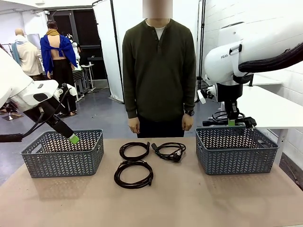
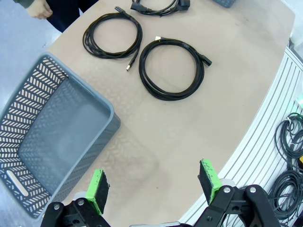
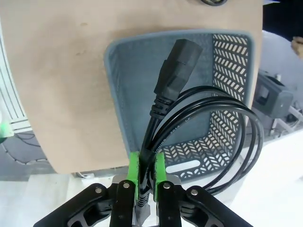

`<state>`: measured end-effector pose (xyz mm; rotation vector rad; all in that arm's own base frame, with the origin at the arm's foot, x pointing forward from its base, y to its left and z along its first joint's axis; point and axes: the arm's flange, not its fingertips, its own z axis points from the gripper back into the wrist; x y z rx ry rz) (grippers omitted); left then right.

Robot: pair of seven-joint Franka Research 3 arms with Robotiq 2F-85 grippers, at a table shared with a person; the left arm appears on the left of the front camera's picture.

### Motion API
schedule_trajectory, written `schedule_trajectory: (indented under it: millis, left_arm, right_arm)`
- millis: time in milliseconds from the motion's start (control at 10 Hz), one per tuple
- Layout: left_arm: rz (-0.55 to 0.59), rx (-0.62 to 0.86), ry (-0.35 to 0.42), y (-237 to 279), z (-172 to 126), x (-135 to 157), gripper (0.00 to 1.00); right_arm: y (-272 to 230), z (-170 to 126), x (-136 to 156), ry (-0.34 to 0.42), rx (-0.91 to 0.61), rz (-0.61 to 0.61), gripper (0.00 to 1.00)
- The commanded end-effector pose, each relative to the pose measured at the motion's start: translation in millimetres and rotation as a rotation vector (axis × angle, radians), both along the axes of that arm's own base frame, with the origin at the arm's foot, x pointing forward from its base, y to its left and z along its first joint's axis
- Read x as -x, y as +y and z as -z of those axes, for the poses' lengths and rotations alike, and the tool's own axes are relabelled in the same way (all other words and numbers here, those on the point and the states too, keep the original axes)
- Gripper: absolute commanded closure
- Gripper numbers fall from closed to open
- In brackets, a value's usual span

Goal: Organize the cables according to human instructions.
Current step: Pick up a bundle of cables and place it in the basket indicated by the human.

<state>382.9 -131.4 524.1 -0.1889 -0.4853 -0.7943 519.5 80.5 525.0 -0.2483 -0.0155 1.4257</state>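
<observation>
Cable-sorting looks about a quarter done, by my reckoning. The right gripper (image 1: 231, 122) has its green pads pinched shut on the plugged cable (image 1: 221, 115), and the coil hangs from that one thin pinch. Directly beneath the fingers sits the right basket (image 1: 236, 158). In the right wrist view the chunky plug droops below the right gripper (image 3: 147, 158) over the basket floor, while the wide loops of the plugged cable (image 3: 246, 137) bulge out to one side, over the right basket (image 3: 227, 52) wall and perhaps past its rim.

That is my worry. If the jaws part here, a loop could drape over the rim and leave the coil half in, half out. The heavy plug could also swing and drag the cord off line, or the loops could spring apart as they land.

The left gripper (image 1: 73, 138) is spread wide and holds nothing. It hovers with the left basket (image 1: 61, 158) just below and to one side of it. Ahead of its fingers, well apart from them, the three loose cables (image 1: 134, 150) lie on the table (image 1: 199, 198). Beyond them the person (image 1: 158, 71) stands with both hands down, pointing at nothing.
</observation>
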Motion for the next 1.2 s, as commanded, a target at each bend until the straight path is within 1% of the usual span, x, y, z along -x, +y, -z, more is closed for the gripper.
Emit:
schedule_trajectory:
  millis: [0, 100, 900, 1000, 1100]
  left_arm:
    - [0.011, 0.016, -0.005, 2.3, 1.3, -0.3, 0.00]
    - [0.011, 0.016, -0.005, 2.3, 1.3, -0.3, 0.00]
    - [0.011, 0.016, -0.005, 2.3, 1.3, -0.3, 0.00]
    - [0.011, 0.016, -0.005, 2.3, 1.3, -0.3, 0.00]
    - [0.011, 0.016, -0.005, 2.3, 1.3, -0.3, 0.00]
  right_arm:
    - [-1.6, 0.9, -6.2, -0.004, 0.008, -0.021, 1.00]
    - [0.0, 0.0, 0.0, 0.000, 0.000, 0.000, 1.00]
    - [0.0, 0.0, 0.0, 0.000, 0.000, 0.000, 1.00]
    - [1.7, 3.1, -1.4, 0.004, 0.000, 0.000, 1.00]
    - [-3.8, 16.3, -8.0, 0.014, 0.002, -0.017, 1.00]
